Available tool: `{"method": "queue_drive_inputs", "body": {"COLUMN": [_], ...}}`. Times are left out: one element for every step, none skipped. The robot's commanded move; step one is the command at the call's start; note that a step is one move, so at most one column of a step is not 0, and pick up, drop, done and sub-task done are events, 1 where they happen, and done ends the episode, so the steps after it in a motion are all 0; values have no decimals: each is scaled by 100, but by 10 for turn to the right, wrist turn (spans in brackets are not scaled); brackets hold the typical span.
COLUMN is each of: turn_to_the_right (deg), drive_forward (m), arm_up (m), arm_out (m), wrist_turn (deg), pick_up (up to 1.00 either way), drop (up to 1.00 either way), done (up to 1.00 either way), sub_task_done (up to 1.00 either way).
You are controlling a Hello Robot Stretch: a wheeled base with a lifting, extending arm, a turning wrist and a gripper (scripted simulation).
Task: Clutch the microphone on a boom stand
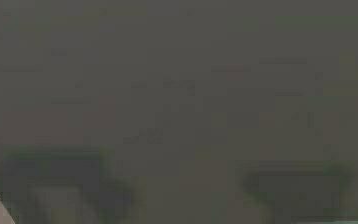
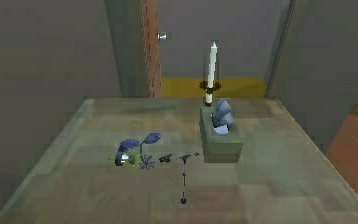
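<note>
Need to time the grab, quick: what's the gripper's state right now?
Gripper: state cannot be told from these pictures.
The microphone stand stands on the table, clear of the other things.

Nothing legible is picked up right now: no words, numbers, labels or signs. The box on the table is checked, and no print is read on it. The yellow strip behind the candle may be a marking, but no lettering is made out.
</note>
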Motion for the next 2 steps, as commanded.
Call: {"method": "queue_drive_inputs", "body": {"turn_to_the_right": [0, 0], "drive_forward": [0, 0], "arm_up": [50, 38], "arm_out": [0, 0], "wrist_turn": [0, 0], "pick_up": [0, 0], "drop": [0, 0], "done": [0, 0], "sub_task_done": [0, 0]}}
